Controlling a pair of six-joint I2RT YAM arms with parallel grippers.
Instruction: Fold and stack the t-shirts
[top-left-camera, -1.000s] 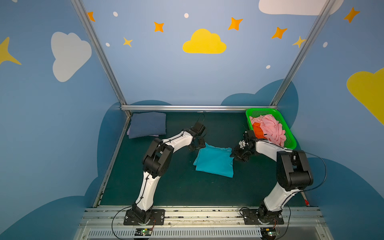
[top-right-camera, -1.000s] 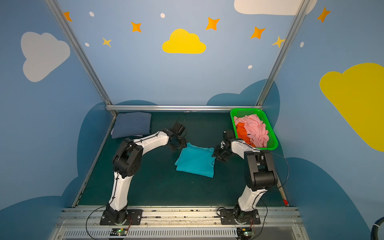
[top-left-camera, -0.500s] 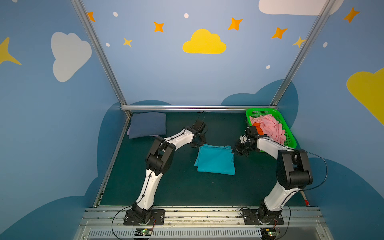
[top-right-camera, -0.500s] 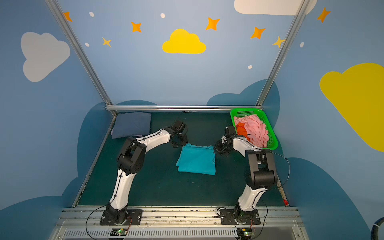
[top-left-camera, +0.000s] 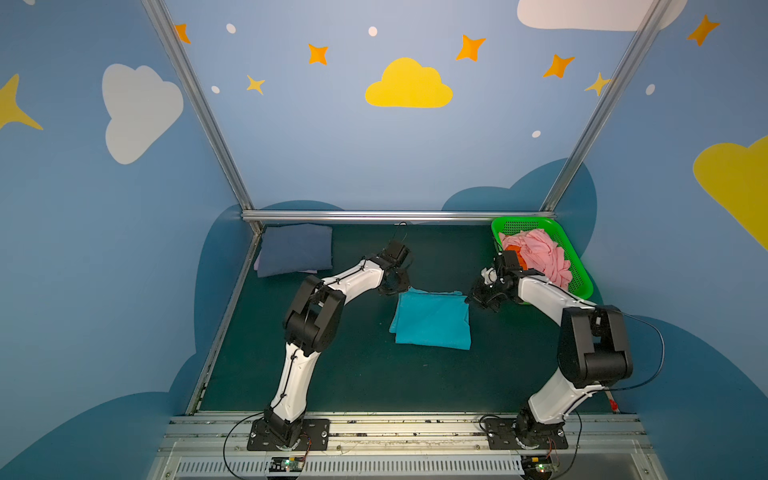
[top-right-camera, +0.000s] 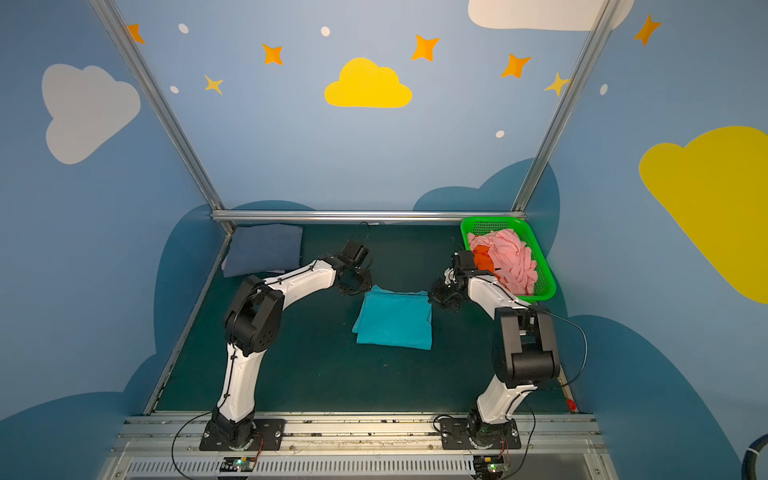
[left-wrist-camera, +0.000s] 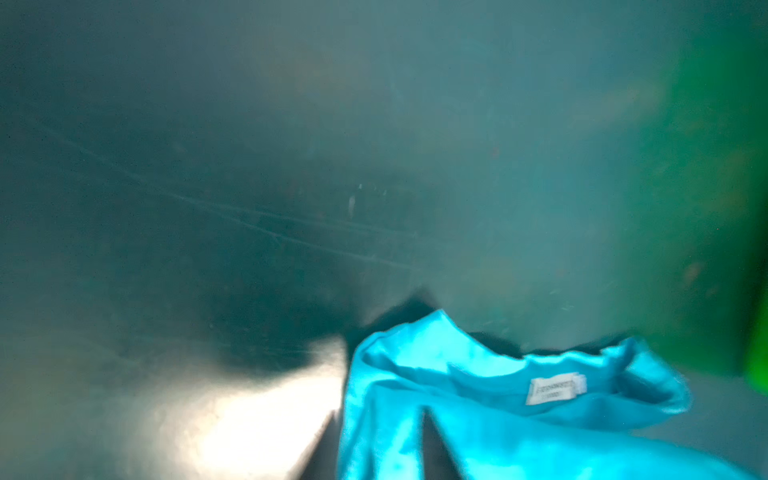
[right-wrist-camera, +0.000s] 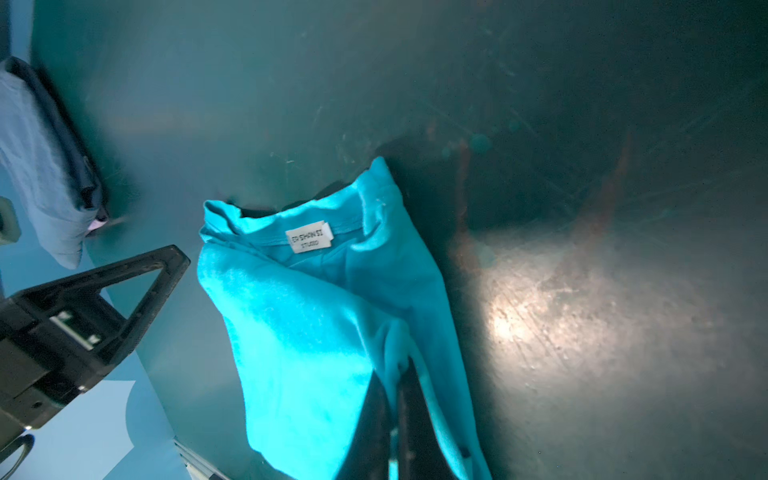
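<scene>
1. Dark green matting (top-left-camera: 353, 374), scuffed and glaring under the lamp, is carrying the teal t-shirt (top-left-camera: 432, 320) at its middle. The shirt is lying as a soft, roughly square folded pad, with its white neck label (right-wrist-camera: 309, 236) facing up.
2. At the pad's far right corner the right gripper (top-left-camera: 482, 296) is clenching. The wrist view is showing its tips, and it seems to be pinching cloth. The left gripper (top-left-camera: 392, 286) is standing with jaws apart at the far left corner, gripping nothing.
3. One-sided pulling is the likely trouble: limp cotton being dragged by a single corner would be skewing and peeling its layers open.
4. An open left jaw could be snagging the loose collar fold.
5. A slate-blue t-shirt (top-left-camera: 297, 253) is lying folded at the far left corner, well apart, so the teal one risks sagging while being carried there.
6. The pink t-shirt (top-left-camera: 540, 253) and orange t-shirt (top-left-camera: 515, 250) are sitting crumpled in the rigid perforated basket (top-left-camera: 579, 286).
</scene>
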